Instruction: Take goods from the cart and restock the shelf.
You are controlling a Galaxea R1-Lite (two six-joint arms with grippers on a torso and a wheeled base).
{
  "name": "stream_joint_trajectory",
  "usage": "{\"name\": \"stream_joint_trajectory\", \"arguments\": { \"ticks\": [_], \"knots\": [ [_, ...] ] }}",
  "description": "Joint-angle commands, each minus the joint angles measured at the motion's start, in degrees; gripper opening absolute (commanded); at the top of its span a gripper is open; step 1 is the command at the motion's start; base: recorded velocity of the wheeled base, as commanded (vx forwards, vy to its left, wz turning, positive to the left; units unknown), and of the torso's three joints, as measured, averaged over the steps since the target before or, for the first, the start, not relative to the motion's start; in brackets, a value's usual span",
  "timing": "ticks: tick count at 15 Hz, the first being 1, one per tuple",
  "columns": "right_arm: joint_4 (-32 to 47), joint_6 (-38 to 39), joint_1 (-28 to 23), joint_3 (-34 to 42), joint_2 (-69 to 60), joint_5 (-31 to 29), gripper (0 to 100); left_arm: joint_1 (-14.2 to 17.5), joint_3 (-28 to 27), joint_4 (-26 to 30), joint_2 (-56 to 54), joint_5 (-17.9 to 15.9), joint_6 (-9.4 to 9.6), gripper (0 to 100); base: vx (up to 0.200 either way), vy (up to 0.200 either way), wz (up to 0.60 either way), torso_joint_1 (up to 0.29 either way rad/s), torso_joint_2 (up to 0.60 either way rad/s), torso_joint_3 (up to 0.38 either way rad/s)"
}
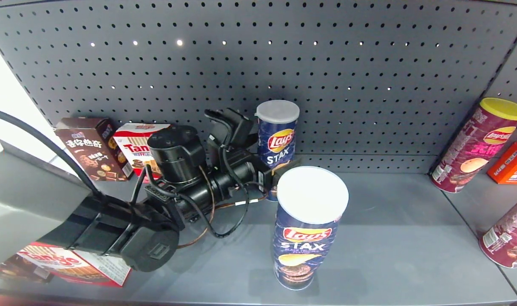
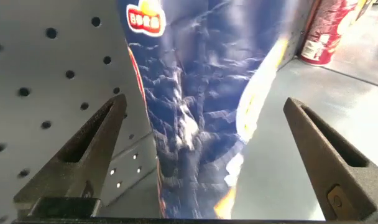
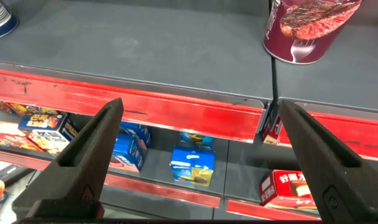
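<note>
Restocking a grey shelf (image 1: 403,238)

Upright, lid up, long axis vertical, the near blue can (image 1: 306,238) stands at the shelf front. Just behind it a second blue can (image 1: 277,136), also upright, sits by the pegboard (image 1: 326,55) between the spread left jaws. Right jaws hang released. Left of the near can: two wafer boxes (image 1: 141,144), two brown boxes (image 1: 88,148); right: two maroon cans (image 1: 475,148), one orange box (image 1: 511,163).

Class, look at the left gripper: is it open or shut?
Open: the fingers of the left gripper stand wide apart, the blue chip can between them.
</note>
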Motion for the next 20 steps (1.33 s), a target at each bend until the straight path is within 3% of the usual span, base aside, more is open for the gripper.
{"name": "stream_joint_trajectory", "arguments": {
  "ticks": [1, 8, 11, 14, 17, 18, 20],
  "knots": [
    [-0.02, -0.02, 0.02, 0.00, 0.10, 0.04, 100, 0.06, 2.64, 0.73, -5.58, 0.12, -0.01, 100, 0.000, 0.000, 0.00, 0.000, 0.00, 0.000],
    [-0.02, -0.02, 0.02, 0.00, 0.10, 0.04, 100, 0.76, 2.12, 11.54, -12.00, 1.43, -0.01, 100, 0.000, 0.000, 0.00, 0.000, 0.00, 0.000],
    [-0.02, -0.02, 0.02, 0.00, 0.10, 0.04, 100, 0.85, 0.97, 19.71, -14.98, 1.43, -0.01, 100, 0.000, 0.000, 0.00, 0.000, 0.00, 0.000],
    [-0.02, -0.02, 0.02, 0.00, 0.10, -0.05, 100, 1.20, -4.48, 32.11, -15.34, 5.74, -0.01, 100, 0.000, 0.000, 0.00, 0.000, 0.00, 0.000],
    [-0.02, -0.02, 0.02, 0.00, 0.10, 0.04, 100, 2.17, -8.61, 38.35, -15.34, 6.18, 0.08, 100, 0.000, 0.000, 0.00, 0.000, 0.00, 0.000],
    [-0.02, -0.02, 0.02, 0.00, 0.10, 0.04, 100, 2.34, -10.19, 41.33, -15.25, 7.32, 0.70, 100, 0.000, 0.000, 0.00, 0.000, 0.00, 0.000],
    [-0.02, -0.02, 0.02, 0.00, 0.10, 0.04, 100, 3.66, -10.63, 44.06, -15.07, 8.99, 3.77, 100, 0.000, 0.000, 0.00, 0.000, 0.00, 0.000]
  ]
}}
